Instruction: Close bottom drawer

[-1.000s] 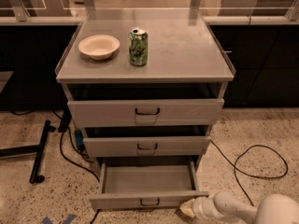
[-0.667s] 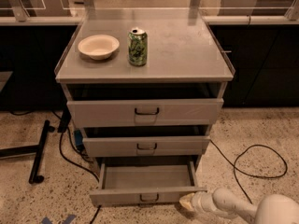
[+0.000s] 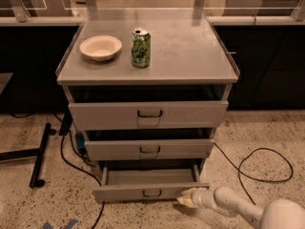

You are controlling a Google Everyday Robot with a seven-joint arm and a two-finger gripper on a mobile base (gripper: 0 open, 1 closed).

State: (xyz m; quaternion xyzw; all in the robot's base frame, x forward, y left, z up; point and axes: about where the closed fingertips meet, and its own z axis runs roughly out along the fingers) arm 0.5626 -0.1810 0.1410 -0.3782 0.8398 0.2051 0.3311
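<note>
The bottom drawer [image 3: 150, 192] is the lowest of three grey drawers in a metal cabinet and stands pulled out, its shallow inside empty, a small dark wire handle at the centre of its slim front. My gripper [image 3: 187, 198] reaches in low from the lower right on a white arm [image 3: 238, 208]. Its pale tip touches the right end of the drawer's front panel, near the corner.
The middle drawer [image 3: 149, 149] and the top drawer [image 3: 148, 113] stand slightly out. A white bowl [image 3: 100, 47] and a green can [image 3: 140, 47] sit on the cabinet top. Black cables [image 3: 264, 163] lie on the speckled floor at right and left. A black stand leg [image 3: 39, 155] lies at left.
My gripper has moved toward the cabinet, pushing in the bottom drawer at its right front corner. The drawer's front now stands closer to the cabinet, with less of its inside showing.
</note>
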